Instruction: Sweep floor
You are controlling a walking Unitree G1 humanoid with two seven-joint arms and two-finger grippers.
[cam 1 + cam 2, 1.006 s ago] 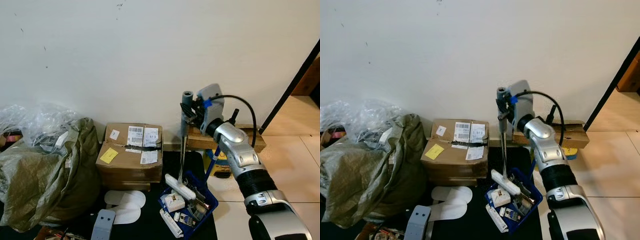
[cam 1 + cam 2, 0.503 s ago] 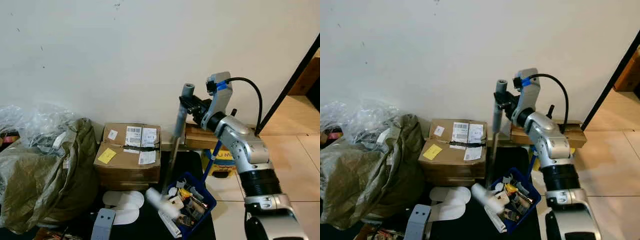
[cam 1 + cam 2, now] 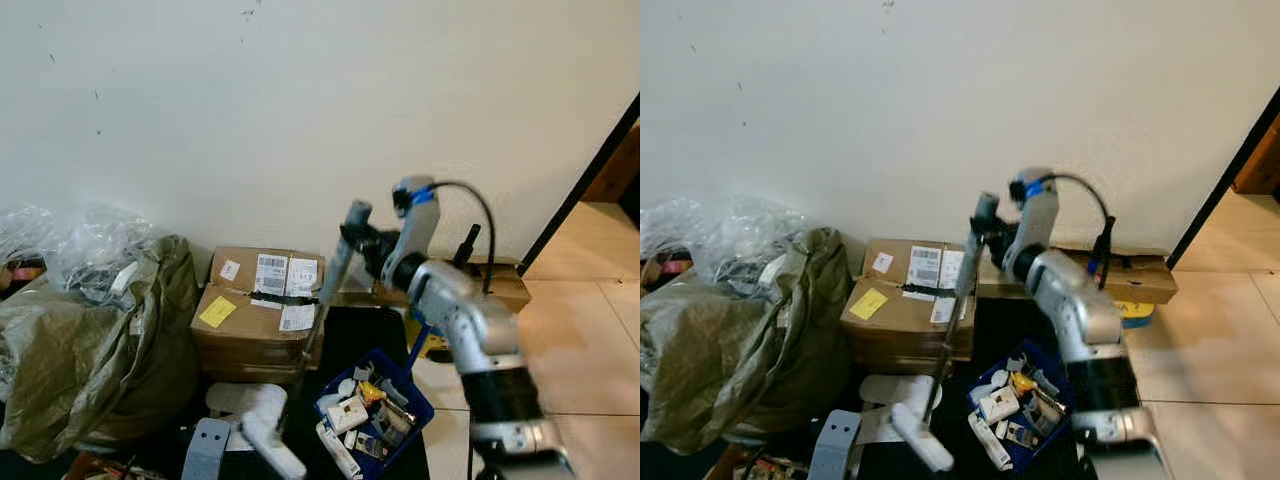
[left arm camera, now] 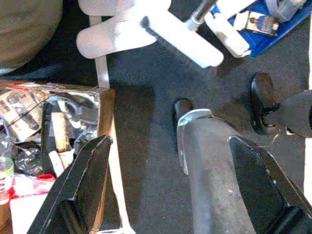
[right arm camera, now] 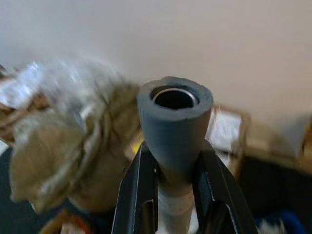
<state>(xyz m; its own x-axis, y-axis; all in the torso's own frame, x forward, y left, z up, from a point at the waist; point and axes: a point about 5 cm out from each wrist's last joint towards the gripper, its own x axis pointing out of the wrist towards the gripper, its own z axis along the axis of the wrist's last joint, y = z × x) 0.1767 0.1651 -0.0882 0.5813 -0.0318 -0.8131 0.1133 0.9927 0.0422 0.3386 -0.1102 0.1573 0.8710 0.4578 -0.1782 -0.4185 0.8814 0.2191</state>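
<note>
Room: white wall (image 3: 300, 90) behind, dark mat (image 4: 146, 161) on the floor, tan tiles on the robot's right.
Big bag: a green sack (image 3: 90, 330) with clear plastic on top sits at the robot's left.
Cardboard box (image 3: 262, 310): it stands by the wall, just behind the broom pole.
Blue bin (image 3: 385, 410): full of small things, close beside the broom.
Broom (image 3: 950, 320): it leans, its top grey grip up by the wall, its white head (image 3: 270, 445) down on the mat over the white slippers (image 4: 105, 36).
Right gripper (image 5: 173, 178): its two black fingers squeeze the grip near the top.
Left gripper (image 4: 170, 190): wide apart, holding nothing, high over the mat.
Danger: the head may knock the bin or drag the slippers, because both lie so close.
Danger: the pole may twist or slip, because one gripper holds it only at the very top.
</note>
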